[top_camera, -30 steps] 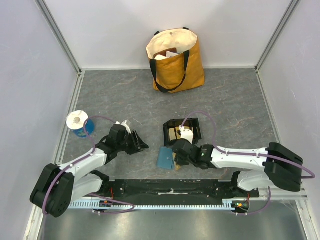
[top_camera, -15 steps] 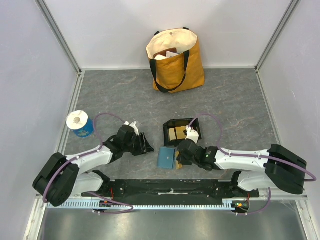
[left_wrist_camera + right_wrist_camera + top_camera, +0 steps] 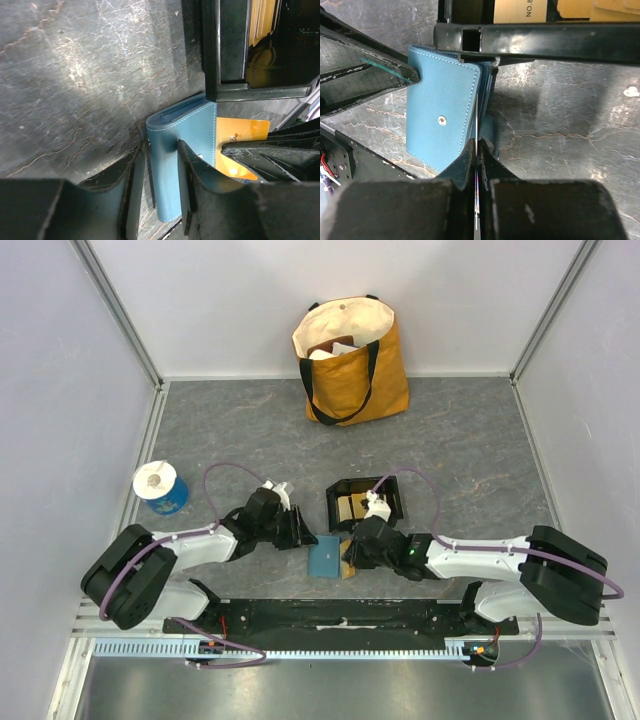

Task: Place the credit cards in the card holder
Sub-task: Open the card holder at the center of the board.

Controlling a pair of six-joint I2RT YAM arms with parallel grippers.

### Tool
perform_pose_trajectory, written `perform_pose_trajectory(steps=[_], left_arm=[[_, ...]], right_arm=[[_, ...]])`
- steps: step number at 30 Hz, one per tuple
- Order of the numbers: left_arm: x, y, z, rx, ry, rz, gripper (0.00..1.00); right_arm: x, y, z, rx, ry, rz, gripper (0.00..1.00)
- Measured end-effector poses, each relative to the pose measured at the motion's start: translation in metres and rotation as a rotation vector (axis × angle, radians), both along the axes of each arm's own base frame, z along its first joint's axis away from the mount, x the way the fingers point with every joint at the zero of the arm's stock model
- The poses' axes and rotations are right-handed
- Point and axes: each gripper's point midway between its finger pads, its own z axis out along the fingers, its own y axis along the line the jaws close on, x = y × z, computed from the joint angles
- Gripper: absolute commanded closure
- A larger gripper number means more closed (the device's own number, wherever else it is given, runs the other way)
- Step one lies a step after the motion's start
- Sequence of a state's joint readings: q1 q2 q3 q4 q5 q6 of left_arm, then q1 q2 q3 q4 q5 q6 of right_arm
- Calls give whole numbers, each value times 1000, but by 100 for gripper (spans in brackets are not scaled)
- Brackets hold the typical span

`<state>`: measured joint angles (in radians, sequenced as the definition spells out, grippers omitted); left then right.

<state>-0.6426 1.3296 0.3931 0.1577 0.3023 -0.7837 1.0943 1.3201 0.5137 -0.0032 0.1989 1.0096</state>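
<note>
The teal card holder (image 3: 325,558) lies just below the black tray (image 3: 392,502). One orange credit card (image 3: 242,135) pokes out at its right side. My right gripper (image 3: 479,147) is shut on this card, which shows edge-on as a thin pale line running in between the holder's flaps (image 3: 442,112). My left gripper (image 3: 161,150) is at the holder's left side. Its jaws stand open astride the folded edge (image 3: 172,165), with a strip of table between the left finger (image 3: 134,185) and the leather. More gold credit cards (image 3: 261,20) lie in the tray.
A mustard tote bag (image 3: 350,360) stands at the back wall. A blue and white roll (image 3: 160,487) sits at the left. The black mounting rail (image 3: 340,615) runs along the near edge. The tray's wall (image 3: 545,42) is close above the holder.
My left gripper has travelled right, from well left of the card holder to its folded edge. The right gripper with the card has shifted slightly.
</note>
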Motion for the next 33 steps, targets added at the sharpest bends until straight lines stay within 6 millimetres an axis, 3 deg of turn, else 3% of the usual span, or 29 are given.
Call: perform_pose_trajectory(steps=[3,9,22,27,32,33], left_arm=[[-1,-4,-2,-9,10,-15,64],[-2,-4,2,-18,-8,-16,54],[-8,6,11,0,-27,4,41],[-9,9,15,5,-34,12,24],[-8,9,21,-6,-51,16,21],[-8,9,23,-11,-58,15,16]], right_arm=[[-1,5,-4,-4,13,18,100],[0,11,0,9,12,34,100],[4,27,24,88,-14,51,100],[5,34,38,142,-32,63,100],[3,37,44,169,-32,78,100],[2,38,44,173,-31,80,100]])
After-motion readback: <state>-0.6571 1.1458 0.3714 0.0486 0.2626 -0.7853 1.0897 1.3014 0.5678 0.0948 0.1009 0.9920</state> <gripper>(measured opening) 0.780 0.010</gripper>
